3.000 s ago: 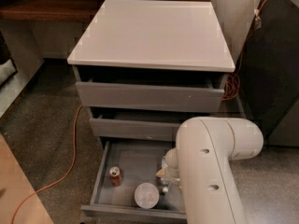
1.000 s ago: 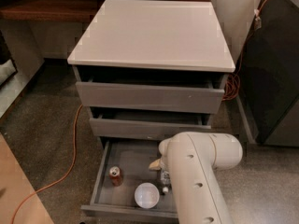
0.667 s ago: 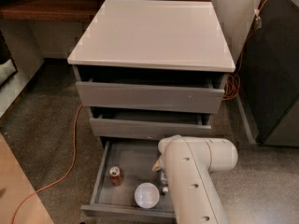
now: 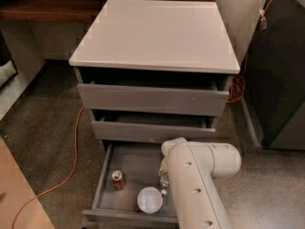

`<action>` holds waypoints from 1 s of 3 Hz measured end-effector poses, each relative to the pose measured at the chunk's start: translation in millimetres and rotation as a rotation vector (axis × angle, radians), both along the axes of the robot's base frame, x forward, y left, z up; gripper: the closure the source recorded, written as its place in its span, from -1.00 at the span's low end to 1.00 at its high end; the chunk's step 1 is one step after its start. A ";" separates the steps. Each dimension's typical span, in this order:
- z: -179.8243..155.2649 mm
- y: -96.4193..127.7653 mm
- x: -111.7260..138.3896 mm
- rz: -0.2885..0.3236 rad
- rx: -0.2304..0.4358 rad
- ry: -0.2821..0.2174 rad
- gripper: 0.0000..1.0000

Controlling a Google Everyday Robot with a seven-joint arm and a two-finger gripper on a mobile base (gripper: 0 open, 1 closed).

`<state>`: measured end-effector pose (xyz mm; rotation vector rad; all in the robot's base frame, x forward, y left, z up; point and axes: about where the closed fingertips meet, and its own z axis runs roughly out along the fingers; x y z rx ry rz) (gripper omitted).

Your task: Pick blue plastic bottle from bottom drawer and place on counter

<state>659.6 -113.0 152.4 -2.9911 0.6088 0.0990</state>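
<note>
The bottom drawer (image 4: 102, 175) of the grey cabinet is pulled open. My white arm reaches down into its right half and covers that part. My gripper (image 4: 165, 171) is low inside the drawer at the arm's left edge, mostly hidden by the arm. A small part of the blue plastic bottle (image 4: 164, 182) shows there, upright, right at the gripper. I cannot tell whether it is held. The counter (image 4: 157, 32), the white cabinet top, is bare.
A red soda can (image 4: 117, 179) stands in the drawer's left part and a white bowl (image 4: 149, 199) near its front. The two upper drawers are slightly open. An orange cable (image 4: 72, 156) lies on the floor at left. A dark cabinet (image 4: 281, 70) stands at right.
My arm has shifted left over the open bottom drawer, and its end sits closer to the bottle. The can and bowl have not moved.
</note>
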 end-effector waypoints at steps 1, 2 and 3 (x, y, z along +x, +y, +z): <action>13.5 -3.2 -7.9 -0.009 0.019 -0.009 0.98; 37.4 -2.4 -18.8 0.000 0.062 -0.006 1.00; 58.6 1.7 -32.3 0.038 0.101 0.029 1.00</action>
